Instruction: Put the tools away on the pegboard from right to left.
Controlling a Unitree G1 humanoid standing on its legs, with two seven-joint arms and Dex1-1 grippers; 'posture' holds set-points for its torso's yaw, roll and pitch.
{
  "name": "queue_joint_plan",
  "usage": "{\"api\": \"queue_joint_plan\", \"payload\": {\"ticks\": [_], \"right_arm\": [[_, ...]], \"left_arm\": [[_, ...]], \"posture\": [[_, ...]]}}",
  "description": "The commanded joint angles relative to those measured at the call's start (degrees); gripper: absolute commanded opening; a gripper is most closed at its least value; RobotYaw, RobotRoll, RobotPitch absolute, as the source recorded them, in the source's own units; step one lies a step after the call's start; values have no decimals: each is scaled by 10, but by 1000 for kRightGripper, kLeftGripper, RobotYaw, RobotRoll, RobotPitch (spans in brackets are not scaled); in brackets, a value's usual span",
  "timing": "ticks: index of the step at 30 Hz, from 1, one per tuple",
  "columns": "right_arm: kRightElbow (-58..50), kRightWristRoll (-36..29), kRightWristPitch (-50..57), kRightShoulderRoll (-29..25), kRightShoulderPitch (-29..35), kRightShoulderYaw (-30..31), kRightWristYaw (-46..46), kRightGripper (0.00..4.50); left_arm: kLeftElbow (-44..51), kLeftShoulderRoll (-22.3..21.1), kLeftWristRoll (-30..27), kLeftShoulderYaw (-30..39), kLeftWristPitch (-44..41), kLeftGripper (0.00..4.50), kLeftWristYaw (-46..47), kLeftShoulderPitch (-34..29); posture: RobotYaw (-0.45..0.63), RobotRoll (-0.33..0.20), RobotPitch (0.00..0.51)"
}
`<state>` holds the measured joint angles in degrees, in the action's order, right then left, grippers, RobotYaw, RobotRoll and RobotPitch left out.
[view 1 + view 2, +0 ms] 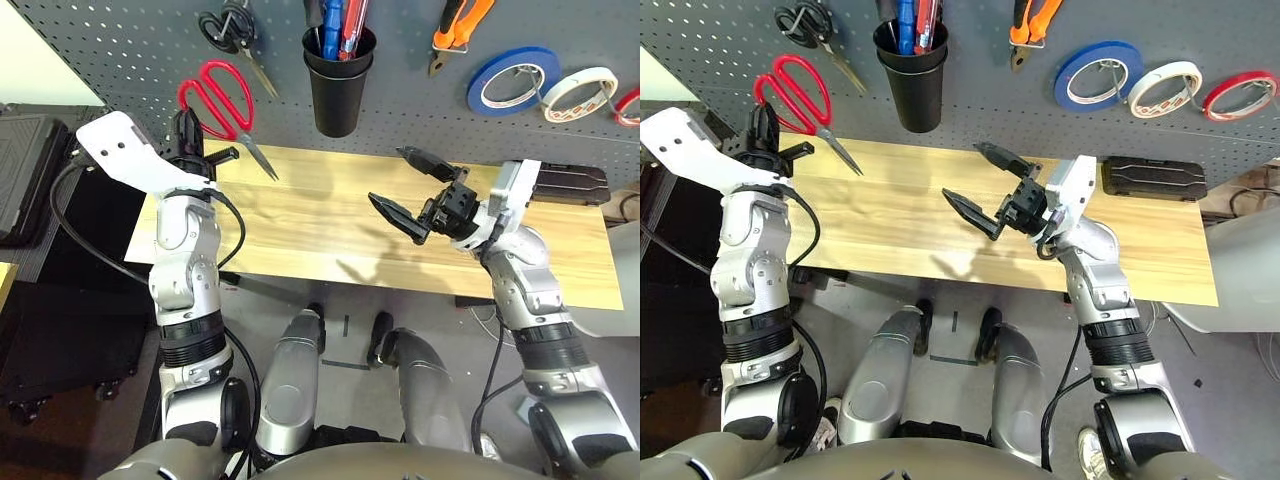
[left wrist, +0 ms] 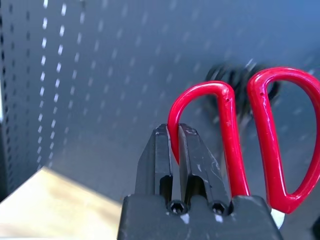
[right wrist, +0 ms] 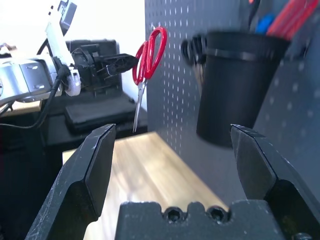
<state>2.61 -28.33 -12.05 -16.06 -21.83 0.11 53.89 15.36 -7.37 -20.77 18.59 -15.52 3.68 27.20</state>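
step: last tool, red-handled scissors (image 1: 222, 103), raised against pegboard (image 1: 120, 60) at its left | left pincer (image 1: 197, 148) clenched on one handle loop | right pincer (image 1: 410, 186) released over worktop (image 1: 320, 230) | next: seat a loop on a hook

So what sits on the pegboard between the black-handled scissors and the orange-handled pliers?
In the left eye view, a black cup holding blue and red pens hangs between the black-handled scissors and the orange-handled pliers.
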Motion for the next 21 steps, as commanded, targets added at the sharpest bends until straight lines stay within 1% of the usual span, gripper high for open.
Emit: {"api": "queue_joint_plan", "payload": {"ticks": [1,8,12,15,21], "right_arm": [[-4,-13,-4,-6,8,-13,16,4500],[2,-12,-6,-3,6,-15,21,4500],[4,-8,-9,3,5,-14,17,4500],[6,-6,-11,5,3,-13,16,4500],[6,1,-13,10,1,-12,11,4500]], "left_arm": [[25,-8,-18,6,-7,27,-7,-3],[32,-28,-29,8,-15,27,-13,0],[4,-34,-40,5,-17,27,-26,24],[-20,-38,-34,2,-14,27,-35,38],[-105,-48,-15,-1,6,27,-44,76]], "posture": [[370,0,246],[370,0,246],[367,0,246],[360,0,243],[341,0,237]]}}
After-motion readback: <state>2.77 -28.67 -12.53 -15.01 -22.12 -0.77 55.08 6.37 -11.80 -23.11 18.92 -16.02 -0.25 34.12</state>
